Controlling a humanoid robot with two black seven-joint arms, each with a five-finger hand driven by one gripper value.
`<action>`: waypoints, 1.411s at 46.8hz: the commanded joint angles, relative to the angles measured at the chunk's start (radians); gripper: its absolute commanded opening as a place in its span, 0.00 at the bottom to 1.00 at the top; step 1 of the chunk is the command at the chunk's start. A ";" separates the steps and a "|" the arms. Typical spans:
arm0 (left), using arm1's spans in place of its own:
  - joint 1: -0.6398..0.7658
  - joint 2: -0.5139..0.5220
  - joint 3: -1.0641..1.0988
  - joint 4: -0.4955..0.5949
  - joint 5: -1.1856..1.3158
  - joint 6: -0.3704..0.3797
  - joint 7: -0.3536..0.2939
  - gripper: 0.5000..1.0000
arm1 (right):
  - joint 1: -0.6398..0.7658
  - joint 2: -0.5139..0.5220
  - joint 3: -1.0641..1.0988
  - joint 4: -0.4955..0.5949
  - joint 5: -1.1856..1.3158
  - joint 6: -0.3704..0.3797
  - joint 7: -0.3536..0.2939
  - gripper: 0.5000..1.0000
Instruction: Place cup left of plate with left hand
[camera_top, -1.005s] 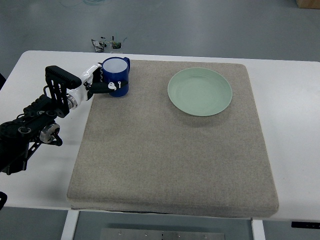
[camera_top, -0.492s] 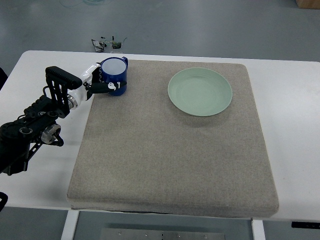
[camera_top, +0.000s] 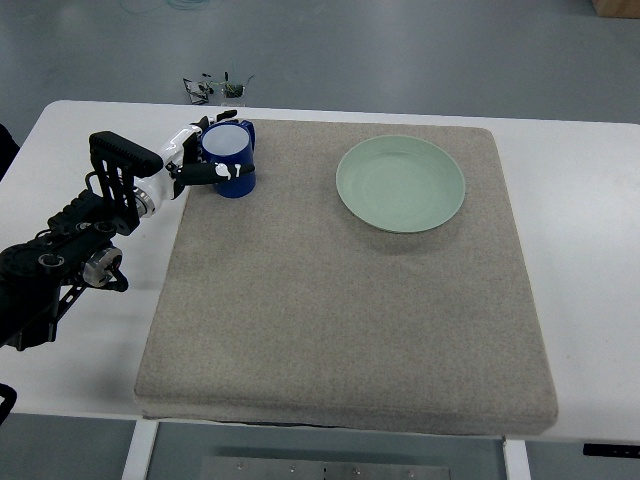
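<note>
A blue cup (camera_top: 229, 157) with a white inside stands upright at the far left corner of the grey mat (camera_top: 340, 300). My left hand (camera_top: 205, 157) is opening around the cup from the left, with one dark finger straight across the front of the cup and the others behind it. The pale green plate (camera_top: 400, 184) lies on the mat well to the right of the cup, with a wide gap between them. My black left arm (camera_top: 70, 240) comes in from the lower left over the white table.
The mat covers most of the white table (camera_top: 580, 250). A small dark object with wires (camera_top: 217, 89) lies on the floor beyond the table's far edge, just behind the cup.
The cup has shifted slightly left and turned in my left hand; its handle at the upper right now shows less. The arm has barely moved.
</note>
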 joint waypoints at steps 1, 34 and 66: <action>0.001 0.005 -0.001 -0.001 0.000 0.000 0.000 0.97 | 0.000 0.000 0.000 0.000 0.000 0.000 0.000 0.87; 0.001 0.079 -0.125 -0.151 -0.003 -0.019 0.000 0.99 | 0.000 0.000 0.000 0.001 0.000 0.000 0.000 0.87; -0.111 0.001 -0.274 -0.104 -0.485 0.015 0.081 0.99 | 0.000 0.000 0.000 0.000 0.000 0.000 0.000 0.87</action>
